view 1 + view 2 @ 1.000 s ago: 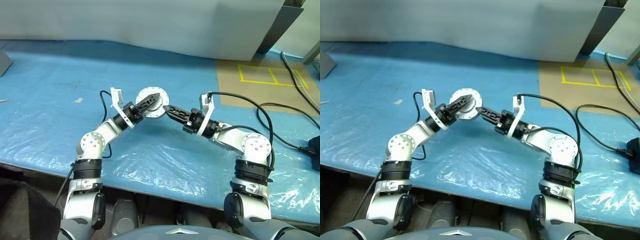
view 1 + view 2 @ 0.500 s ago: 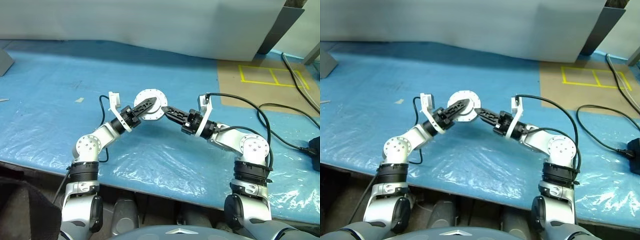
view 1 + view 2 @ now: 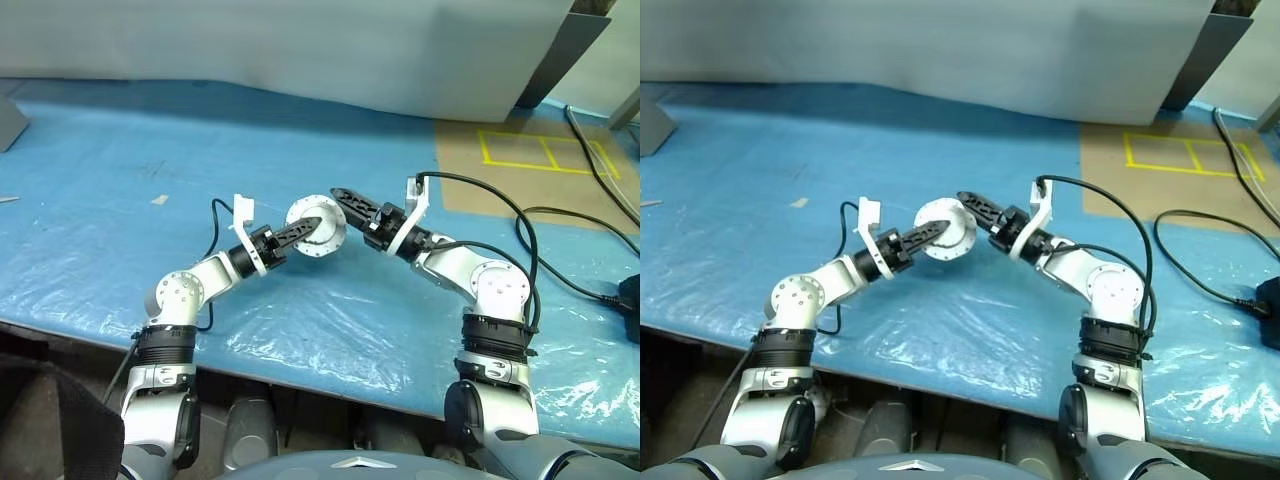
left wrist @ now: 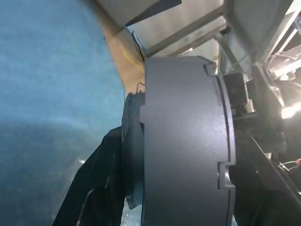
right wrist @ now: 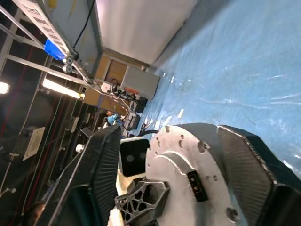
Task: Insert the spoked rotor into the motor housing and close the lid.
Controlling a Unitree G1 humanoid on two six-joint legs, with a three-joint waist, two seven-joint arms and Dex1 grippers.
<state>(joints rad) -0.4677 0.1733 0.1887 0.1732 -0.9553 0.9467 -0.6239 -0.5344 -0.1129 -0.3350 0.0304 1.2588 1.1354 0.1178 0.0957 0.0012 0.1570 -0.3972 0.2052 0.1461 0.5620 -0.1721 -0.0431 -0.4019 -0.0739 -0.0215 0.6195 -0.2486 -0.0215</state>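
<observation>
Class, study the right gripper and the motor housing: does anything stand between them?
Nothing visible does. The motor housing sits directly between the right gripper's open fingers. The left gripper clamps it from the opposite side, one finger lying across its face.

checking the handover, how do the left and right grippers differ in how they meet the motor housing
The left gripper comes at the motor housing from its lower left, fingers closed across the flat face and back. The right gripper comes from the upper right, fingers open and straddling the housing's rim. The left gripper's fingers sit lower than the right's. Both point inward at the same housing, held above the blue sheet.
</observation>
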